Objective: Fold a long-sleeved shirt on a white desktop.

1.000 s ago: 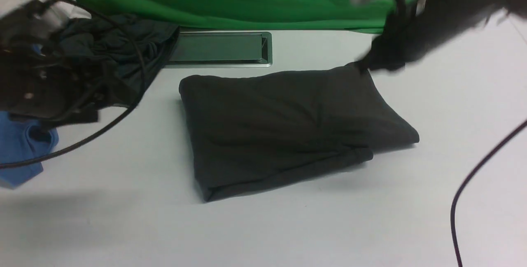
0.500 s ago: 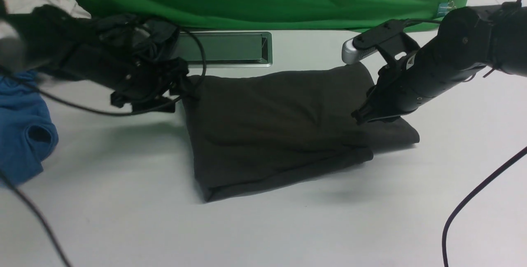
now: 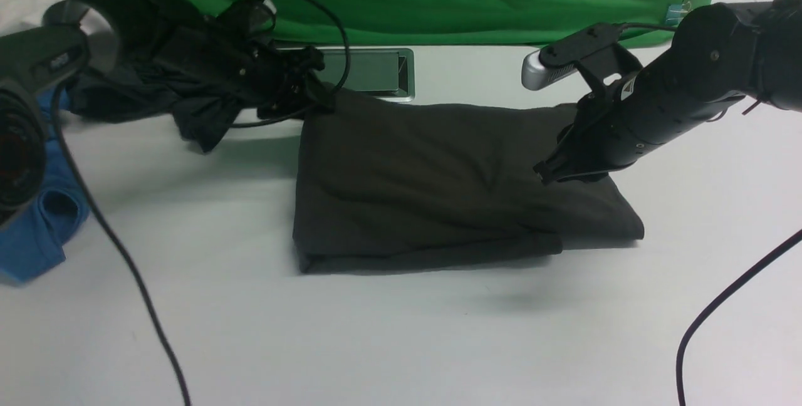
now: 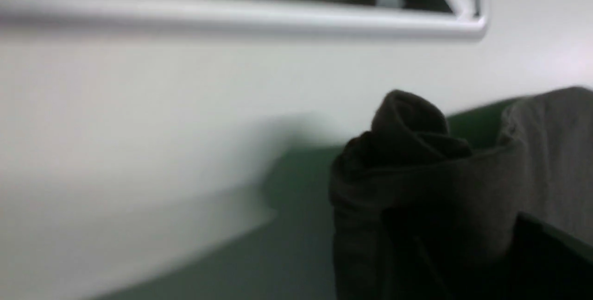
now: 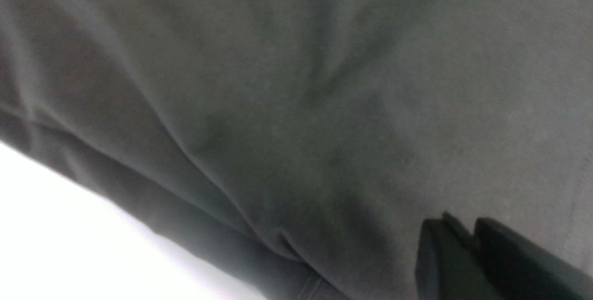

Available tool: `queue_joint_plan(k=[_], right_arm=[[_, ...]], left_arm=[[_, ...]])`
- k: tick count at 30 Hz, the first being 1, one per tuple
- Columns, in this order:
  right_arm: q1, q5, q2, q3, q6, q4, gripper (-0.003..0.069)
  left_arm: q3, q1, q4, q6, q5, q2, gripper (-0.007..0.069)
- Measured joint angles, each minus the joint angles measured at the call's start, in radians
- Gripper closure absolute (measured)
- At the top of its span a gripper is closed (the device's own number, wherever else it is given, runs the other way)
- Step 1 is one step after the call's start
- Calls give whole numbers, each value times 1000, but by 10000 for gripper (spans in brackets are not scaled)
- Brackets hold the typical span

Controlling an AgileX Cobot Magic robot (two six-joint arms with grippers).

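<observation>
Folded long-sleeved shirt (image 3: 451,187) on white desktop (image 3: 401,343); left gripper (image 3: 316,99) clenched on its far-left corner; right gripper (image 3: 554,171) fingers together, hovering above its right side.

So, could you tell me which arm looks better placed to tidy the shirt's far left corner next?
Probably the left. The left gripper sits at that corner of the long-sleeved shirt, where cloth bunches up, while the right gripper hovers shut above its right part.
</observation>
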Motion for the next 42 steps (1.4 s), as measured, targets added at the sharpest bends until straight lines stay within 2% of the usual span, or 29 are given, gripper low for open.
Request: queue_joint_plan(k=[4,6,8,9,11,12,14,15,18,21,23,27,30,34,37,38,40,42], right_arm=[[0,5,-1,0,0,8,574],[0,12,-11,0,0,9,568],[-1,12,-34,0,2,9,564],[-1,12,-40,0,5,9,563],[-5,5,-72,0,32,9,553],[-17,-11,-109,0,74,10,538],[-32,-18,-146,0,100,8,518],[-35,-18,-155,0,105,8,515],[-66,7,-251,0,130,4,458],[-84,51,-357,1,151,-2,414],[-85,66,-398,1,164,-10,408],[-85,67,-578,27,213,-23,405],[-85,6,-742,109,218,-31,404],[-85,-74,-936,244,193,-67,417],[-86,-131,-1140,402,163,-97,513],[-86,-138,-1200,460,163,-101,568],[-87,-136,-1318,550,174,-101,619],[-81,-125,-1390,622,181,-101,635]], left_arm=[[-53,-8,88,-33,27,10,439],[-77,-8,169,-94,50,10,429],[-101,-8,268,-163,87,10,388],[-103,-8,276,-167,92,10,382],[-116,-7,323,-204,138,10,323],[-120,-6,343,-223,179,7,248],[-120,-6,353,-236,211,-6,160],[-120,-6,355,-239,217,-10,150],[-120,-6,401,-294,260,-57,-8],[-120,-6,441,-320,297,-137,-57],[-120,-5,439,-320,308,-166,-63],[-103,-5,349,-285,316,-303,-69],[-49,-5,281,-235,319,-433,-69],[53,-5,280,-208,319,-602,-69],[222,-5,284,-184,319,-815,-56],[283,-5,284,-179,319,-900,-43],[413,-5,284,-171,320,-1044,-6],[535,-5,284,-166,321,-1158,43]])
